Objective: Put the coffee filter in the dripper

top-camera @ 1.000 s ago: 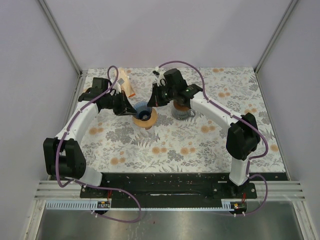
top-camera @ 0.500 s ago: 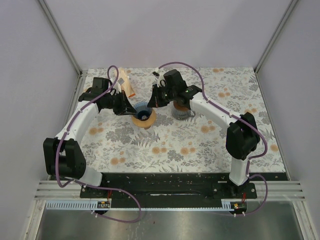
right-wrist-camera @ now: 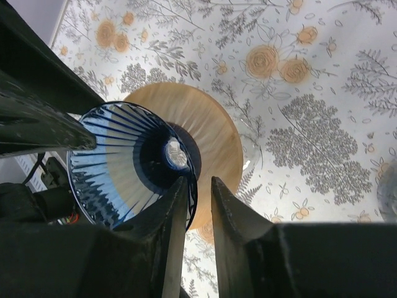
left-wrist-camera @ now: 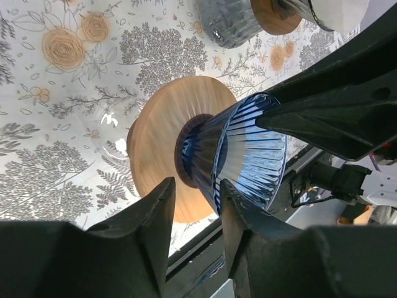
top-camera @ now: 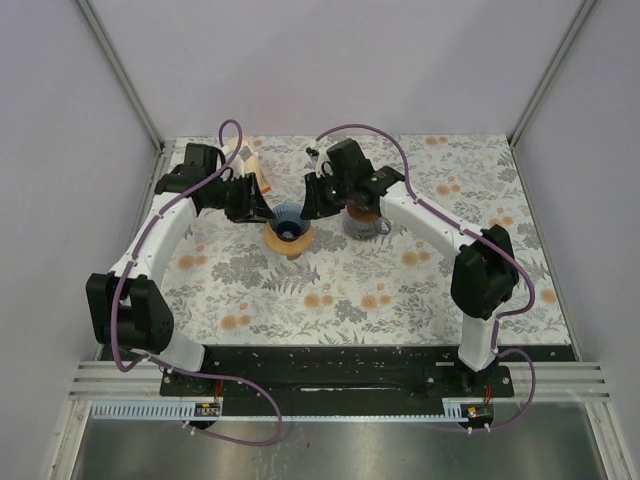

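The blue ribbed glass dripper (top-camera: 288,222) stands on its round wooden base (top-camera: 288,243) in the middle of the table. I see no coffee filter in it or in either gripper; through its bottom hole I see the table in the right wrist view (right-wrist-camera: 133,167). My left gripper (top-camera: 258,208) is open at the dripper's left side, with the cone wall (left-wrist-camera: 248,161) just beyond its fingertips (left-wrist-camera: 197,192). My right gripper (top-camera: 308,203) is narrowly open, with the dripper's rim between its jaws (right-wrist-camera: 197,189), against one finger.
A grey ribbed cup (top-camera: 365,224) with a wooden ring stands right of the dripper, under my right arm; it also shows in the left wrist view (left-wrist-camera: 229,22). An orange and white packet (top-camera: 258,172) lies at the back left.
My left gripper has barely moved from the dripper's left side. My right gripper has stayed at the dripper's rim. The dripper has hardly moved.
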Tool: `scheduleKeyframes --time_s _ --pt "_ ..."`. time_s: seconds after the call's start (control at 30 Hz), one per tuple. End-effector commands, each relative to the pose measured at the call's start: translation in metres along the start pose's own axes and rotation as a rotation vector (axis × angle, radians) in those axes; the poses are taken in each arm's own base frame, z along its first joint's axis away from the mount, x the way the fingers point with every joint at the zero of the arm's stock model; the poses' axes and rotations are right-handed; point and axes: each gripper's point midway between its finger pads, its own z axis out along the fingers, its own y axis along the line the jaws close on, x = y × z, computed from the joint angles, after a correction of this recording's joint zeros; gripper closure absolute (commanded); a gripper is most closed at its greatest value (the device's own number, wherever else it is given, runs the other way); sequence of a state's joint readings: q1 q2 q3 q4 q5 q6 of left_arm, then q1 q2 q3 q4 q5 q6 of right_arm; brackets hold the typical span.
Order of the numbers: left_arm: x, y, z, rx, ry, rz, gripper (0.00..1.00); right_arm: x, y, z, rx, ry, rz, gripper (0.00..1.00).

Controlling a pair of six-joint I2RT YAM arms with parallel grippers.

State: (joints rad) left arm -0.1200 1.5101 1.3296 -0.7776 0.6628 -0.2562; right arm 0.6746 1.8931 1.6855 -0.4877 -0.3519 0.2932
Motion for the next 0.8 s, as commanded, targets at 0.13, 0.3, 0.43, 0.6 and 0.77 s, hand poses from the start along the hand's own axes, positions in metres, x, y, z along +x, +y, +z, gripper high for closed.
scheduleKeyframes --time_s 0.13,0.3,0.43,0.6,0.77 --pt "-0.035 -0.018 -0.034 -0.043 -0.131 0.162 0.54 -0.021 0.007 -0.021 0.014 -0.030 -0.029 0.64" --pt "-0.038 -0.017 -0.035 -0.056 -0.136 0.166 0.51 -0.034 0.023 -0.029 -0.029 -0.059 -0.057 0.55" --pt "-0.048 -0.020 -0.040 -0.065 -0.160 0.190 0.45 -0.039 0.025 -0.035 -0.026 -0.070 -0.076 0.49" --pt "-0.095 0.005 -0.058 -0.260 -0.300 0.259 0.42 -0.056 0.027 -0.058 0.022 -0.134 -0.120 0.47" --pt "-0.146 0.040 -0.062 -0.454 -0.467 0.276 0.44 -0.066 0.017 -0.081 0.117 -0.205 -0.163 0.47"
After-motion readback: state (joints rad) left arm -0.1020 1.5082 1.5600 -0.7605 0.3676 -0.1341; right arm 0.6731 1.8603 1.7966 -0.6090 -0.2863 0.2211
